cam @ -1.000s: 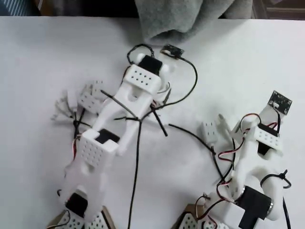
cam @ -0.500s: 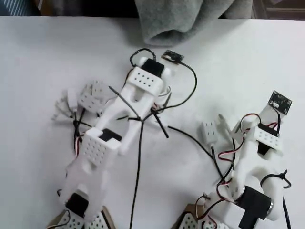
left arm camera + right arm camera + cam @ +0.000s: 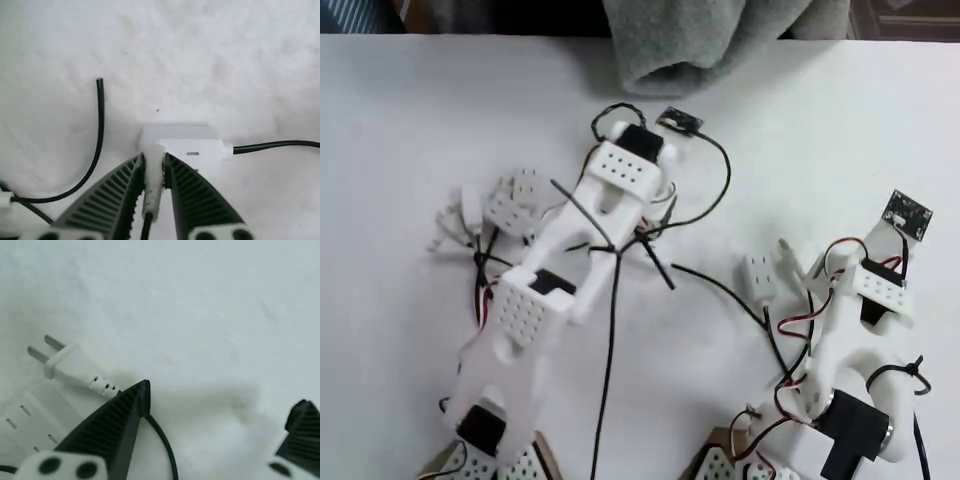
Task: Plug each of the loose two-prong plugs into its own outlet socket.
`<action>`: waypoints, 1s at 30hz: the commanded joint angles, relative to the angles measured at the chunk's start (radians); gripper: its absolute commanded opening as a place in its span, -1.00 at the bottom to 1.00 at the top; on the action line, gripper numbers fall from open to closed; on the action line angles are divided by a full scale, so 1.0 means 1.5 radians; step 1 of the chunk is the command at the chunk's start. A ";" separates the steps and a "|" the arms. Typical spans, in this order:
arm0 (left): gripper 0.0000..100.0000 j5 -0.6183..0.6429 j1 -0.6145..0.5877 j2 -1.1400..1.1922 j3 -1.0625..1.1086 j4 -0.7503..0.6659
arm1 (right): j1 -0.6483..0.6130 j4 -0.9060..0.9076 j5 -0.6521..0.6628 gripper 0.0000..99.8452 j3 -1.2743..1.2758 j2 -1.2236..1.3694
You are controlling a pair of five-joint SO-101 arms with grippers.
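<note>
Farthest left on the white bench (image 3: 400,120): a huddle of white socket blocks (image 3: 515,200) among tangled cords. Next along, the left arm (image 3: 570,250), laid out across the bench. Seen from its wrist: left claw (image 3: 153,161) clenched on a white plug (image 3: 153,175), pinching the sides of the body, nose pressed up against a white corded socket (image 3: 185,147). Prongs hidden, so cannot tell whether fully home.

Further right, a second socket block (image 3: 758,275) with a loose two-prong plug (image 3: 786,250) just beside it. From the right wrist: right claw (image 3: 222,395) released and wide over bare bench, gripping nothing. Off to one side of it, the same loose two-prong plug (image 3: 75,365) lying flat, blades clear of the second socket block (image 3: 25,430).

Probably light, hard moulded plastic, smooth enough to twist in a slack pinch. Best taken across the broad flat faces of the body, close behind the blades, never by the blades or the black cord (image 3: 165,445). Expect springy cords to tug and featherweight sockets to skid when pushed, unless braced. Thin blades, likely easy to bend if driven in crooked.
</note>
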 commanded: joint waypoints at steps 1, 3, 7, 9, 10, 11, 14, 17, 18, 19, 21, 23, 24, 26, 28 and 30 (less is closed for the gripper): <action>-0.53 -0.001 -0.004 -0.074 -0.006 0.018 | -0.006 -0.009 -0.002 -0.17 -0.002 -0.021; -0.44 -0.001 -0.004 -0.112 -0.006 0.025 | -0.006 -0.009 -0.002 -0.17 -0.002 -0.021; -0.41 -0.033 -0.007 -0.198 -0.006 0.027 | -0.006 -0.009 -0.001 -0.17 -0.002 -0.021; -0.41 -0.068 -0.016 -0.248 -0.007 0.021 | -0.006 -0.009 -0.003 -0.17 -0.002 -0.022; -0.41 -0.084 -0.025 -0.276 -0.007 0.020 | -0.005 -0.009 -0.004 -0.17 -0.002 -0.023; -0.41 -0.098 -0.036 -0.305 -0.007 0.020 | -0.004 -0.009 -0.004 -0.17 -0.003 -0.025; -0.41 -0.126 -0.093 -0.392 -0.006 0.023 | -0.005 -0.010 -0.005 -0.17 -0.007 -0.029; -0.41 -0.132 -0.177 -0.474 -0.001 0.027 | -0.013 -0.031 -0.006 -0.17 -0.008 -0.029; -0.41 -0.132 -0.207 -0.499 0.000 0.031 | -0.017 -0.041 -0.006 -0.17 -0.009 -0.030; -0.41 -0.131 -0.232 -0.522 0.000 0.041 | -0.025 -0.048 -0.003 -0.17 -0.012 -0.031; -0.41 -0.131 -0.267 -0.566 0.005 0.050 | -0.048 -0.041 0.000 -0.17 -0.034 -0.046; -0.41 -0.132 -0.298 -0.617 0.037 0.050 | -0.067 -0.025 0.007 -0.17 -0.055 -0.074; -0.41 -0.132 -0.316 -0.646 0.063 0.050 | -0.078 -0.013 0.026 -0.17 -0.066 -0.093; -0.41 -0.133 -0.345 -0.706 0.133 0.050 | -0.106 0.012 0.061 -0.17 -0.092 -0.137; -0.41 -0.134 -0.376 -0.765 0.216 0.048 | -0.141 0.043 0.091 -0.17 -0.120 -0.183; -0.41 -0.135 -0.405 -0.819 0.301 0.041 | -0.188 0.079 0.125 -0.17 -0.150 -0.228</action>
